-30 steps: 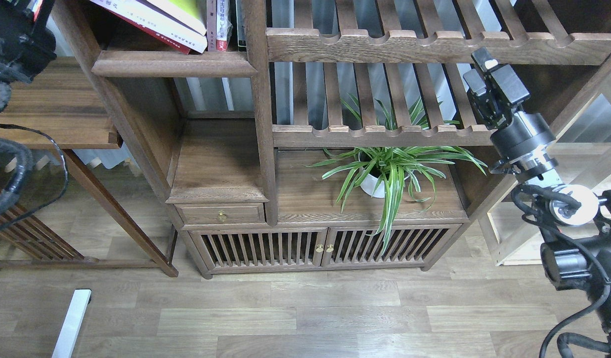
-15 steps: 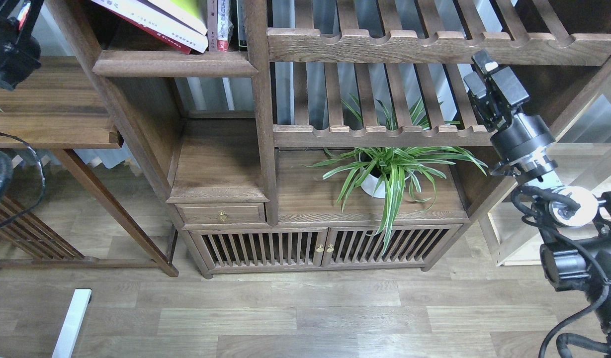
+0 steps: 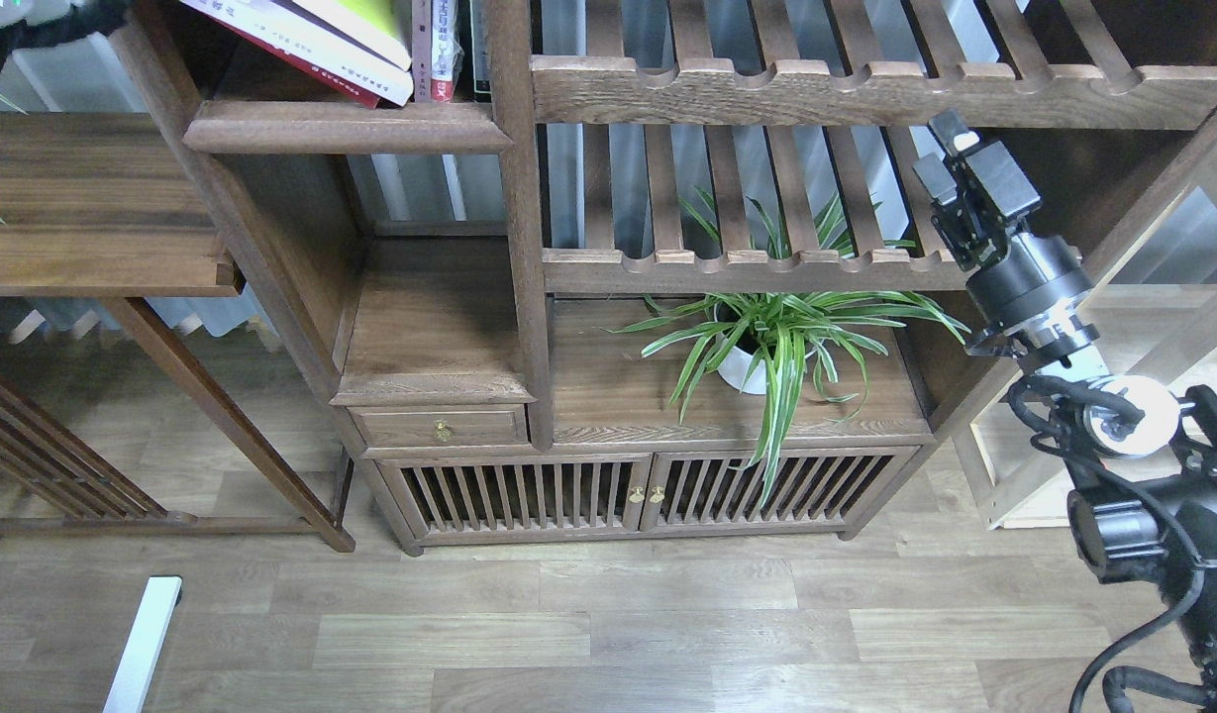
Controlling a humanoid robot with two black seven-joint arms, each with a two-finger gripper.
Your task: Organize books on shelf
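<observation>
The shelf (image 3: 440, 327) fills the middle of the frame: dark-brown, open-grained wood built of solid boards, two notched slatted racks in the upper right, a small drawer (image 3: 440, 426) with a brass knob, and slatted cabinet doors (image 3: 648, 493) along the bottom. In its upper-left compartment, cut off by the top edge, the books (image 3: 321, 45) are seen leaning in a slanted stack: a dark red one at the bottom, a white one on it, a yellow-green one above. Just to their right, narrow upright volumes (image 3: 438, 50) with red and white spines are stood against the post. On the lower right board a white pot (image 3: 742, 368) is set, holding a spider plant (image 3: 786, 337) with striped, arching leaves. The right gripper (image 3: 950, 153) is held at the right of the frame before the lower rack, black and blocky, nothing in it; whether its fingers are apart or together cannot be told. The left gripper is out of view. A plain dark table top (image 3: 93, 218) is seen at the left.
</observation>
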